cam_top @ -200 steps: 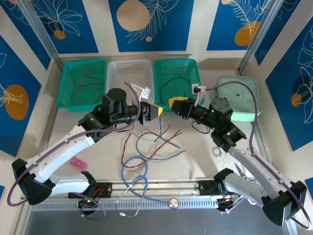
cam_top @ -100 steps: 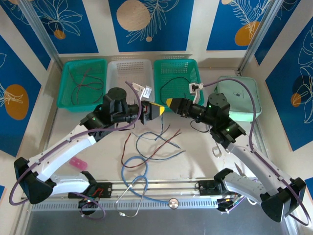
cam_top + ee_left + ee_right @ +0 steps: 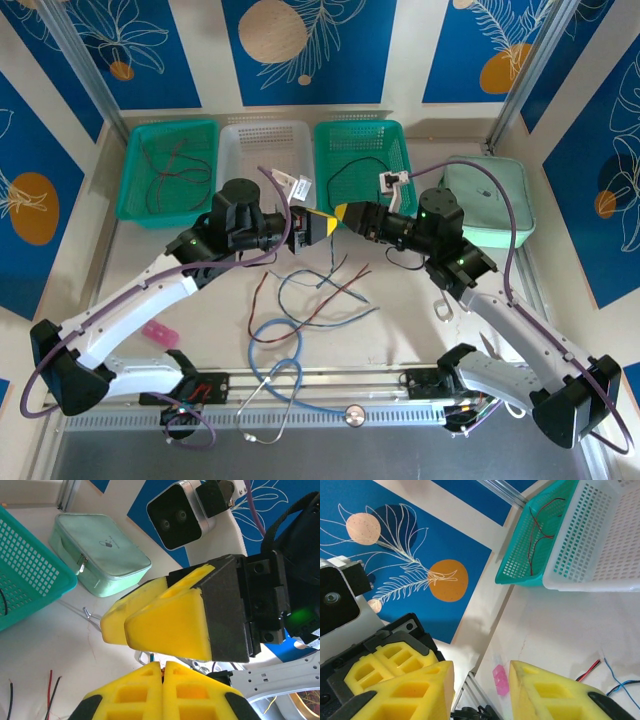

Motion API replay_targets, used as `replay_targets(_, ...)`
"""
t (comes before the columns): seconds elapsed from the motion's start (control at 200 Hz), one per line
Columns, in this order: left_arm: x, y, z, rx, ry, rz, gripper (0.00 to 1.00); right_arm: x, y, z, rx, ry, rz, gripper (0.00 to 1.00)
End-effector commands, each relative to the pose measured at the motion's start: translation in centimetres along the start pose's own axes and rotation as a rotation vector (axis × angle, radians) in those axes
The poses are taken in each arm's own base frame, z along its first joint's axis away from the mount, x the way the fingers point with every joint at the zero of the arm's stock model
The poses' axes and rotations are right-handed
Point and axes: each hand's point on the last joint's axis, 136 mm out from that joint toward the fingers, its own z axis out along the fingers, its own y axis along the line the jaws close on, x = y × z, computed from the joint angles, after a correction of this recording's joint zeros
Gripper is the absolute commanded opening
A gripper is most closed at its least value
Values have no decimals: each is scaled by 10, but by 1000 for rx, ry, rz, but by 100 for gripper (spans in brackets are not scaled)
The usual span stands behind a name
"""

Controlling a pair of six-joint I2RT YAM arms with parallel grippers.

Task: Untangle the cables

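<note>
So, my left pincer (image 3: 325,223) is clenched tight, and I can't tell if anything's caught in it. My right pincer (image 3: 343,212) sits nose to nose with it above the middle of the worktop (image 3: 420,330), jaws a bit apart, nothing in the gap that I can see. The loose cables (image 3: 315,290) lie tangled on the worktop right under both, with a blue stethoscope (image 3: 280,370) just in front, by the front edge. More wires (image 3: 165,165) sit in the green basket (image 3: 170,126) at the back left corner, plus a black wire (image 3: 345,178) in the other green basket (image 3: 360,126).
</note>
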Motion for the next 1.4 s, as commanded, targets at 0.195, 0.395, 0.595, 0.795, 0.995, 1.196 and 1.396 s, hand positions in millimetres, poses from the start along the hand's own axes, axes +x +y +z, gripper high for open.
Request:
replay_targets(0.195,-1,2,0,20,-8,-15,0,-4,22,-3,-67,0,-22,43)
replay_targets(0.395,-2,2,0,20,-9,-16,0,-3,20,-4,-64,6,-3,45)
replay_targets(0.595,-4,2,-2,19,-16,-16,0,1,15,-4,-61,13,18,44)
replay_targets(0.795,-11,2,-4,25,-36,-33,0,6,-2,-6,2,10,4,43)
replay_targets(0.995,-14,7,-6,8,-41,-58,0,-3,-3,-29,-15,-100,-110,50)
replay_targets(1.196,-15,12,-5,-6,-42,-78,0,13,14,-37,-96,-42,-301,46)
replay_targets(1.396,-13,16,-3,-15,-32,-94,0,29,25,-30,-126,3,-430,47)
